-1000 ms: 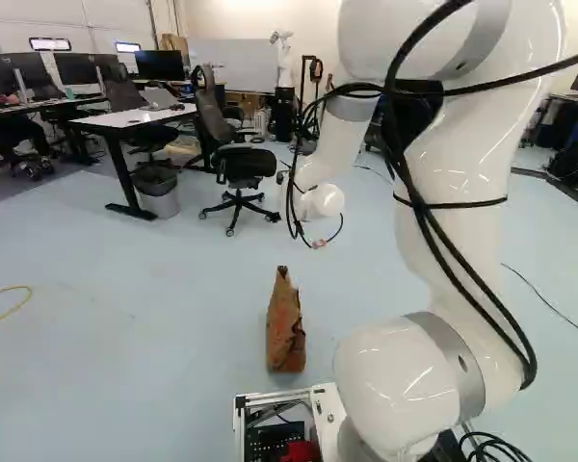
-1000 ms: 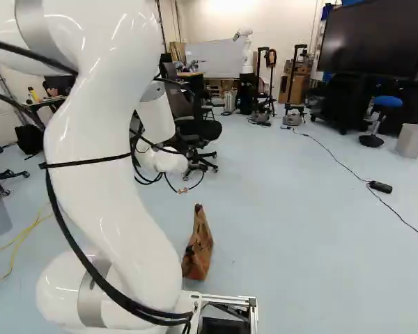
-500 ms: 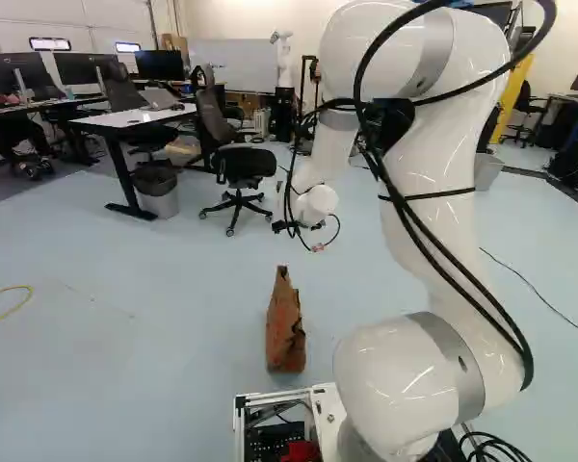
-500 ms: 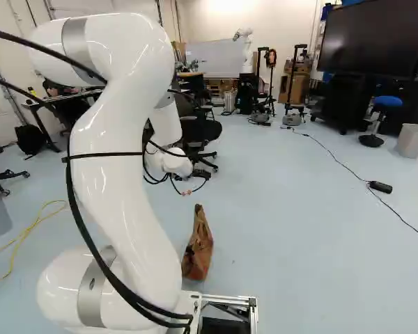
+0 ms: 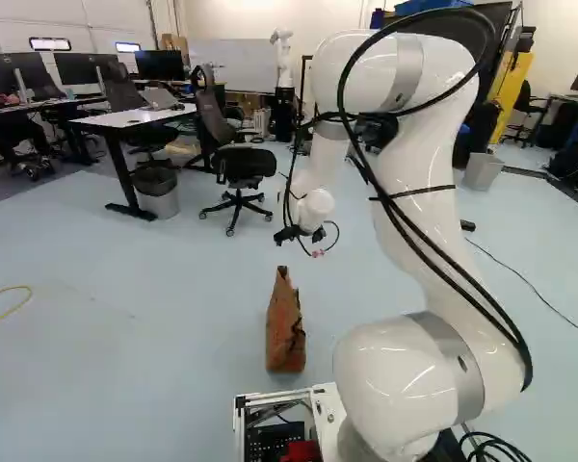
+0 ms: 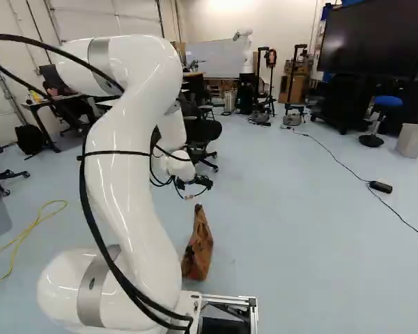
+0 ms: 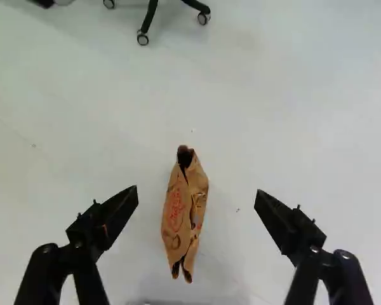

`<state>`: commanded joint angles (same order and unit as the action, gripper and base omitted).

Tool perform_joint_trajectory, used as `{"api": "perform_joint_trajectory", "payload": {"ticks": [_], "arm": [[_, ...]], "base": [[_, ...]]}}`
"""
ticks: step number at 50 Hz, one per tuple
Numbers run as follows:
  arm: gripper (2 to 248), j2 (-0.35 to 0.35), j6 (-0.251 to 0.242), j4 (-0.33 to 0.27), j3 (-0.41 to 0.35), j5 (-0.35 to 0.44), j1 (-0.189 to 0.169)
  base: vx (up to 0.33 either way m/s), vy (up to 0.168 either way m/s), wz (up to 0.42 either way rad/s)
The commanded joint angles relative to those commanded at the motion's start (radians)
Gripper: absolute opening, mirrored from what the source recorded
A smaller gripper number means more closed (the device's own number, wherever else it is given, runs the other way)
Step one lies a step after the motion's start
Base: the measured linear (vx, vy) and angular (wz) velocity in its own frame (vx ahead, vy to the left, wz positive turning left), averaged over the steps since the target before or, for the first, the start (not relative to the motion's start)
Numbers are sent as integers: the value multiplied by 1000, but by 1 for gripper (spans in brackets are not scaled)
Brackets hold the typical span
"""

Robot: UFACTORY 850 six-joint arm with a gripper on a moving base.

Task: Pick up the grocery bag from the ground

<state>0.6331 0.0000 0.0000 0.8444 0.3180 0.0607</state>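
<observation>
Grocery bag (image 5: 285, 332): brown paper, likely light, easily crushed; grip advised across its narrow top. Hand (image 7: 197, 192): spread wide, empty.

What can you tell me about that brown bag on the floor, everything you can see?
The bag looks like brown paper, crumpled and creased, with red print on one broad side. It is tall and slim, tapering to a pinched top, with a folded-in narrow side. It stands upright on the pale blue floor, which is all that appears to touch it. The open gripper hovers above, not holding it. What is inside cannot be seen.
</observation>
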Motion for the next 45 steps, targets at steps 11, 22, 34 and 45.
{"api": "perform_joint_trajectory", "payload": {"ticks": [11, 22, 34, 45], "arm": [[247, 41, 0, 0, 23, -53, 0], [247, 83, 0, 0, 45, -105, 0], [247, 129, 0, 0, 72, -148, 0], [247, 171, 0, 0, 97, -175, 0]], "base": [[0, 0, 0], [0, 0, 0], [0, 0, 0], [0, 0, 0]]}}
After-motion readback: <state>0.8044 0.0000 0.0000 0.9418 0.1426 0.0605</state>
